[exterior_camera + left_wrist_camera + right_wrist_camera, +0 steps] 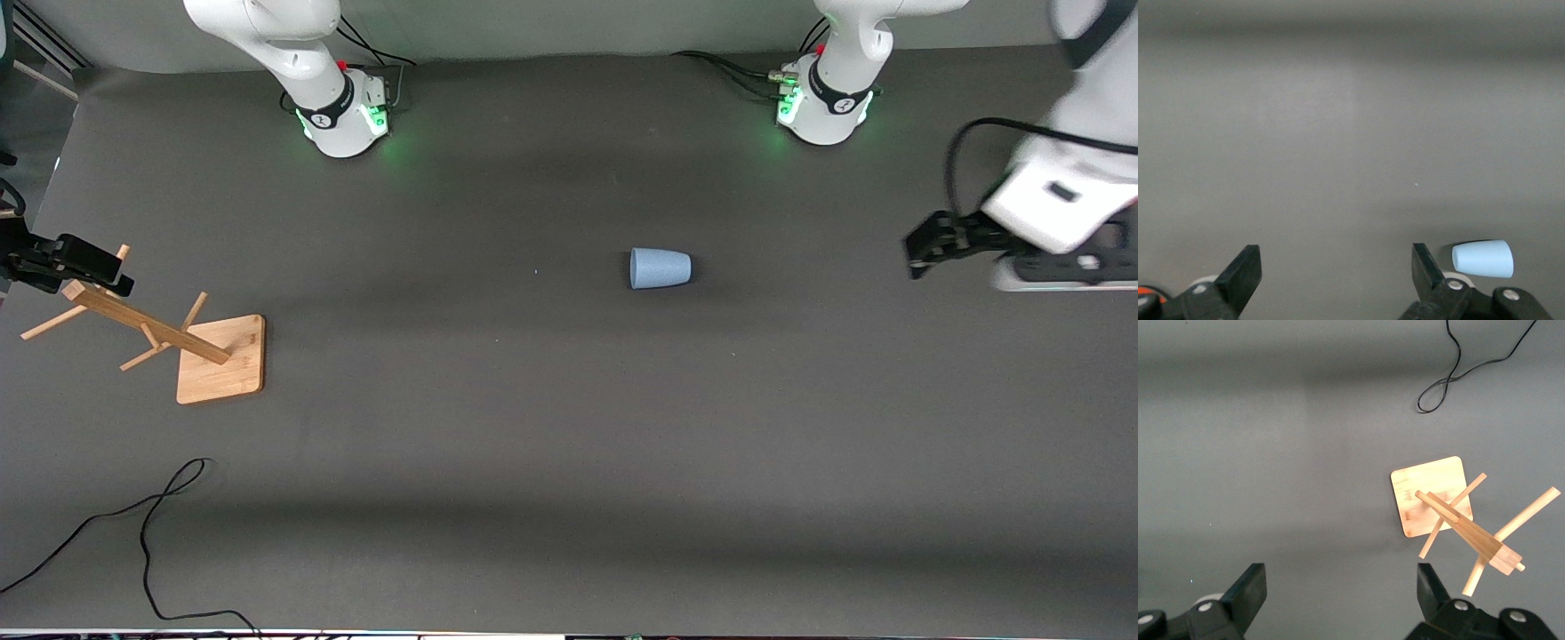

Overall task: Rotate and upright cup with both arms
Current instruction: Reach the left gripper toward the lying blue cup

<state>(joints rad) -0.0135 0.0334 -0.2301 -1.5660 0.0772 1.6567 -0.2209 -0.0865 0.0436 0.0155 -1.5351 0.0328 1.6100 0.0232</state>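
The small pale blue cup lies on its side on the dark grey table mat, near the middle. Its wide rim points toward the right arm's end. It also shows in the left wrist view, beside one fingertip and apart from it. My left gripper is open and empty, up in the air over the left arm's end of the table, well clear of the cup; its jaws stand wide apart. My right gripper is open and empty, hovering by the top of a wooden rack.
A wooden peg rack on a square base stands at the right arm's end; it shows in the right wrist view. A black cable loops on the mat nearer the front camera. Both arm bases glow green.
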